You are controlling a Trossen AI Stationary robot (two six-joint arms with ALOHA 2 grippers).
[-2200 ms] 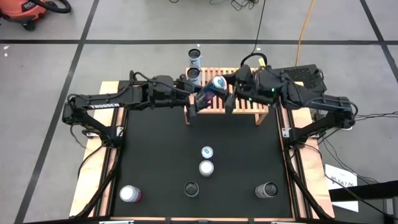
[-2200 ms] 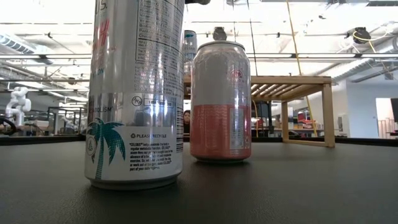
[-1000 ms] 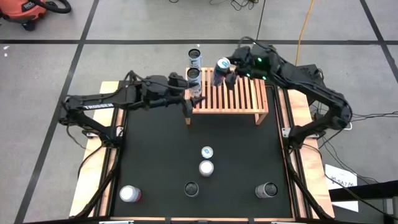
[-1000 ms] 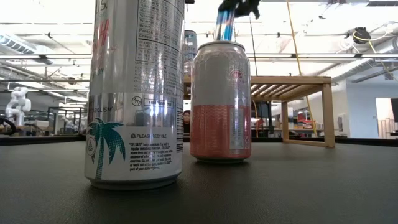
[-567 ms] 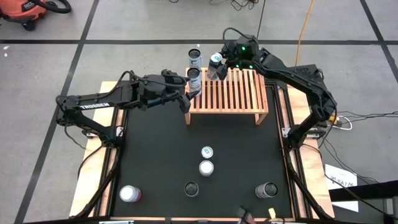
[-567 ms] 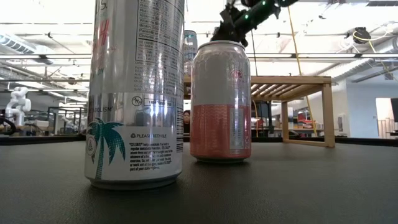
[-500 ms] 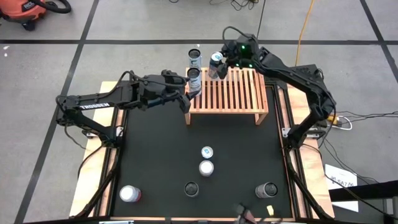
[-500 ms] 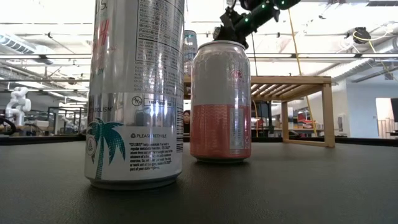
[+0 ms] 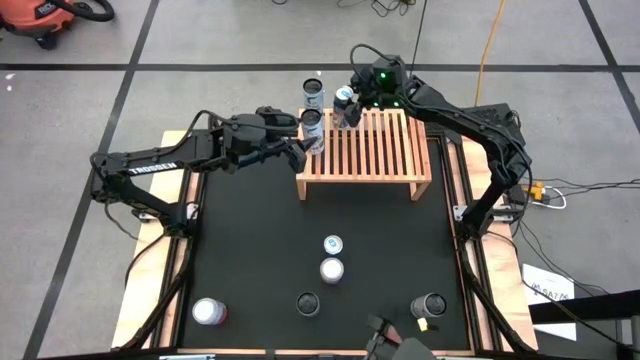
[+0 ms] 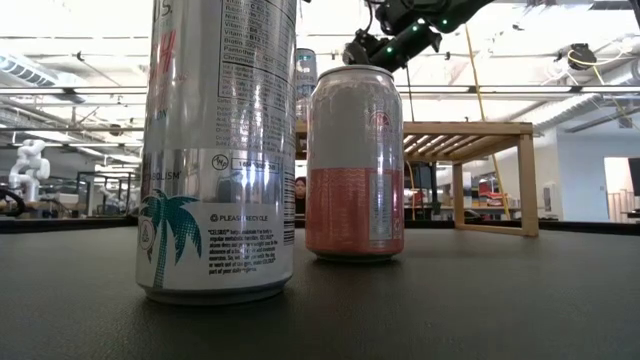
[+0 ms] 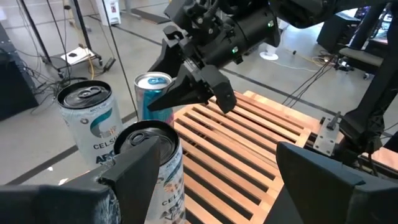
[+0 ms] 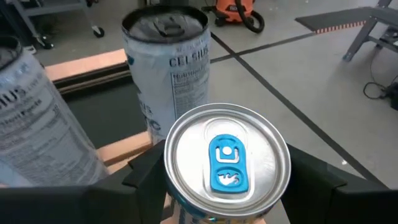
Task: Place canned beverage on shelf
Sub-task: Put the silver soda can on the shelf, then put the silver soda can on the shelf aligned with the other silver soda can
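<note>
The light-wood slatted shelf (image 9: pixel 375 150) stands at the table's far side. Two silver Celsius cans (image 9: pixel 313 93) (image 9: pixel 312 125) stand upright at its far left corner. My right gripper (image 9: pixel 349 106) is shut on a blue-topped can (image 9: pixel 344 96) just right of them, over the shelf's far left part; its bottom is hidden. My left gripper (image 9: pixel 298 150) is open and empty at the shelf's left end, beside the nearer silver can (image 11: pixel 148 163). My right gripper pinches the can's upper wall (image 11: pixel 160 98) between its two fingers (image 12: pixel 144 177), just under the top rim (image 12: pixel 227 118). The fingers come from the table's right, slanting down. The can is upright; I cannot tell whether it rests on the slats.
Several cans stand on the black mat: two at mid-table (image 9: pixel 332 244) (image 9: pixel 331 270) and three along the near edge (image 9: pixel 208 312) (image 9: pixel 308 303) (image 9: pixel 428 305). In the low view a tall silver can (image 10: pixel 220 150) and a pink can (image 10: pixel 355 160) block much of the shelf.
My right gripper has carried the can down and toward the table's far side, up to the two silver cans, keeping it upright. My left gripper has drawn back a little toward the table's left, away from the shelf.
</note>
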